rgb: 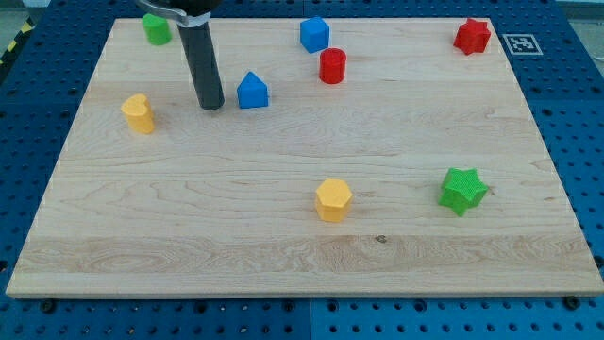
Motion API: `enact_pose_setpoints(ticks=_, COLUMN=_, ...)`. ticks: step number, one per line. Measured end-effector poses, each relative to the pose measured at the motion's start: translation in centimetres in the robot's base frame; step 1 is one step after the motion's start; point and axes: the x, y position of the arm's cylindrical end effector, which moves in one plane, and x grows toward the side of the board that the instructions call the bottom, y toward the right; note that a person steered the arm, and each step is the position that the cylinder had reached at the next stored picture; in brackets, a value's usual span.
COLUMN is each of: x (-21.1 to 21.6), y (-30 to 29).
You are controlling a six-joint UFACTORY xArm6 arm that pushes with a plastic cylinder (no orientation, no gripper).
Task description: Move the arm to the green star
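Observation:
The green star [462, 190] lies on the wooden board at the view's right, below the middle. My tip [211, 106] rests on the board at the upper left, far from the star. It stands just left of a blue house-shaped block [252, 91], with a small gap between them.
A yellow block [139, 113] lies left of my tip. A green block [157, 28] sits at the top left. A blue block [314, 34] and a red cylinder [332, 66] are at top centre. A red star [472, 36] is top right. A yellow hexagon [333, 199] lies low centre.

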Motion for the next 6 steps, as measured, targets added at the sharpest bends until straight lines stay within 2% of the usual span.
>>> enact_pose_setpoints(ticks=2, x=-0.5, y=0.3)
enact_pose_setpoints(ticks=3, x=0.6, y=4.3)
enact_pose_setpoints(ticks=4, x=5.1, y=10.3)
enact_pose_setpoints(ticks=5, x=7.0, y=14.3)
enact_pose_setpoints(ticks=6, x=10.0, y=21.8)
